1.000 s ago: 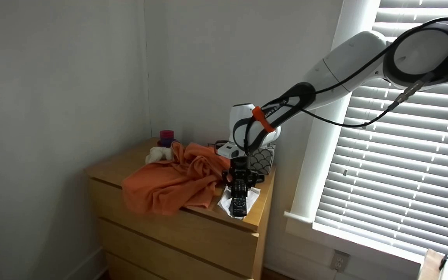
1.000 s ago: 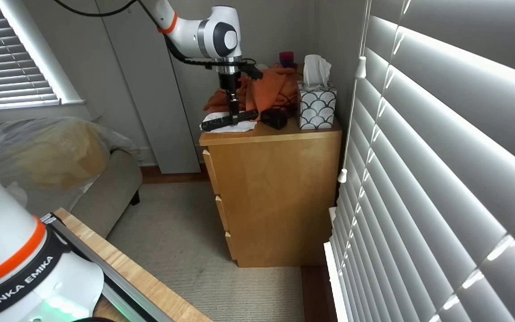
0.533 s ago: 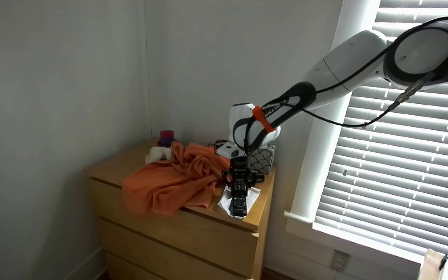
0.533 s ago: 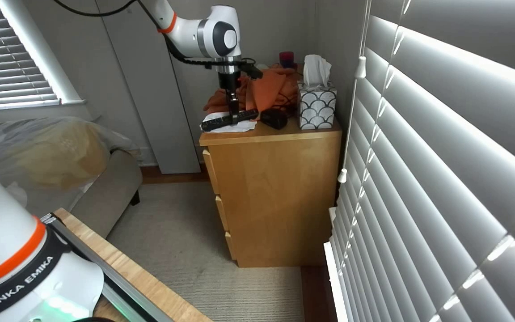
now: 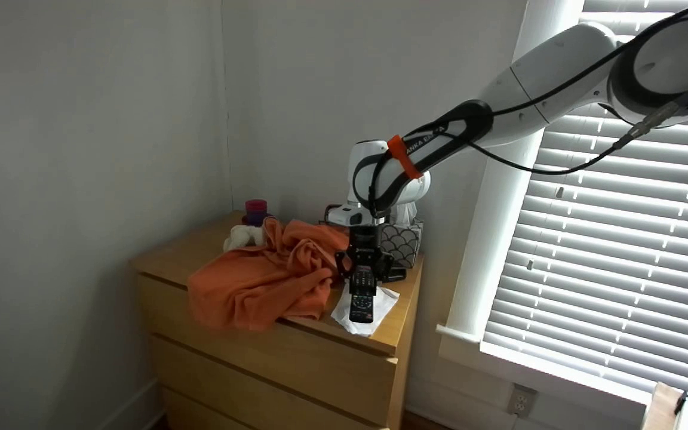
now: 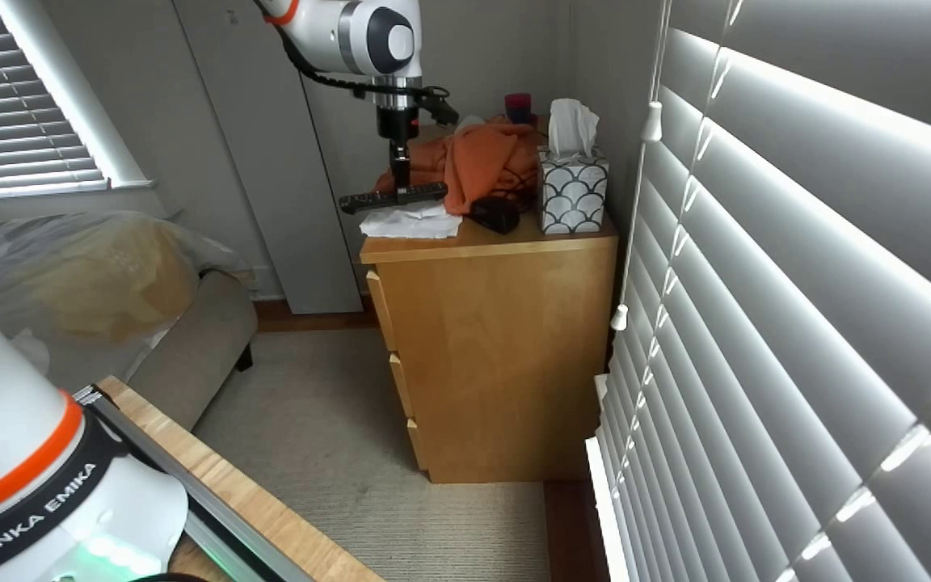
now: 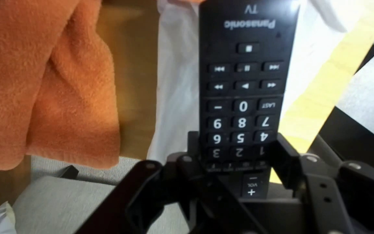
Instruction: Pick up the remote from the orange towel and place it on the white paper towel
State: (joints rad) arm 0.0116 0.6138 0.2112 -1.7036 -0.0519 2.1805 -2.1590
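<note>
The black remote is held level in my gripper, above the white paper towel. In an exterior view a gap shows between the remote and the paper towel. In the wrist view my gripper is shut on the sides of the remote near its number keys. The remote hides part of the paper towel there. The crumpled orange towel lies beside the paper towel and also shows in the wrist view.
A patterned tissue box and a black object stand behind the paper towel on the wooden dresser. Cups and a white fluffy item sit at the far corner. Window blinds are beside the dresser.
My gripper has risen with the remote in it, and the remote has come up off the paper towel. Between the two earlier moments almost nothing moved.
</note>
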